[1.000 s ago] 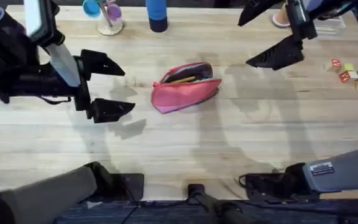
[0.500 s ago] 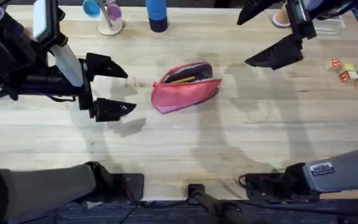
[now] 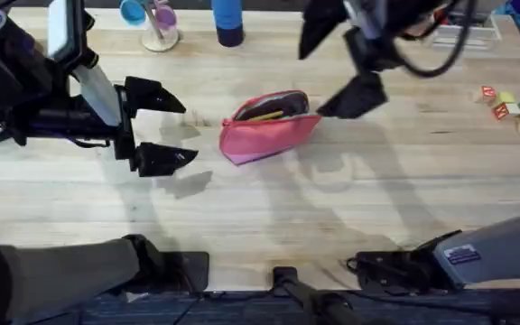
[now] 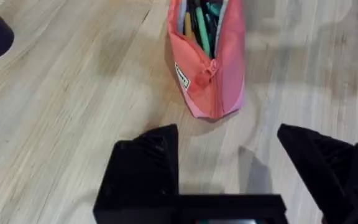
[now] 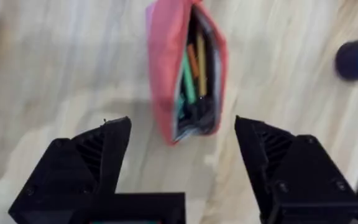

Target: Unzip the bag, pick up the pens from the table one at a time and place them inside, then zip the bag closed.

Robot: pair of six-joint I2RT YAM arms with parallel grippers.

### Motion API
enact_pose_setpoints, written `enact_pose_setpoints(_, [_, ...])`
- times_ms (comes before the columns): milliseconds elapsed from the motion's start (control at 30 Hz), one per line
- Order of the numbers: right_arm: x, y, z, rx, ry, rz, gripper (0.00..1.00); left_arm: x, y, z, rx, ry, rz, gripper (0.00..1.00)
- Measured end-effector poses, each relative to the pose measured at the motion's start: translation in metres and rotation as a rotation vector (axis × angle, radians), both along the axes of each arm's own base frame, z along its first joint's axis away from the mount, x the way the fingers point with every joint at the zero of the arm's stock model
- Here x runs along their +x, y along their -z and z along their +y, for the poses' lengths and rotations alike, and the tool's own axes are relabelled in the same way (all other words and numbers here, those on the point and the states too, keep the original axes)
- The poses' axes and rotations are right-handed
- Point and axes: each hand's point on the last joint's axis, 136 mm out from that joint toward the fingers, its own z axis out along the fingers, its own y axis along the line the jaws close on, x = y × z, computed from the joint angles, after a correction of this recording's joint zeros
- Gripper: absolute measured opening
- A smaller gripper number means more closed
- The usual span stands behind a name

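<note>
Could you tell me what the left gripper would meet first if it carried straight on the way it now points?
Probably the bag: the open left gripper points along the table at the bag's zipper-pull end, with bare wood between them.

Light wood-plank tabletop [image 3: 269,208], grain running across. Coral-pink bag [image 3: 269,128] lies on it near the middle, zipper open, green and yellow-orange pens [image 5: 191,68] inside. Along the far edge: a blue cylinder [image 3: 227,22] standing upright, and just left of it a small stand holding a blue and a purple item [image 3: 154,20]. Small coloured blocks [image 3: 515,106] clustered at the far right edge. My arms' shadows fall on the planks either side of the bag.
</note>
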Motion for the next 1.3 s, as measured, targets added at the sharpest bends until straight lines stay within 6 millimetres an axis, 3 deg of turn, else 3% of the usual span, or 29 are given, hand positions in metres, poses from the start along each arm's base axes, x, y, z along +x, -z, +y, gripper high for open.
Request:
enact_pose_setpoints(167, [0.017, -0.007, 0.03, 0.03, 0.062, -0.076, 0.996, 0.0, 0.0, 0.0, 0.0, 0.0, 0.0, 0.995])
enact_pose_setpoints(367, [0.022, -0.014, 0.052, 0.085, 0.213, -0.035, 0.996, 0.0, 0.0, 0.0, 0.0, 0.0, 0.0, 0.995])
enact_pose_setpoints(533, [0.007, -0.015, 0.073, 0.1, 0.267, 0.039, 0.996, 0.0, 0.0, 0.0, 0.0, 0.0, 0.0, 0.995])
enact_pose_setpoints(833, [-0.032, -0.015, 0.111, 0.103, 0.21, 0.094, 0.996, 0.0, 0.0, 0.0, 0.0, 0.0, 0.0, 0.995])
enact_pose_setpoints(1000, [-0.033, -0.019, 0.122, 0.134, 0.275, 0.13, 0.996, 0.0, 0.0, 0.0, 0.0, 0.0, 0.0, 0.995])
enact_pose_setpoints(1300, [-0.032, -0.016, 0.125, 0.139, 0.456, 0.256, 0.996, 0.0, 0.0, 0.0, 0.0, 0.0, 0.0, 0.995])
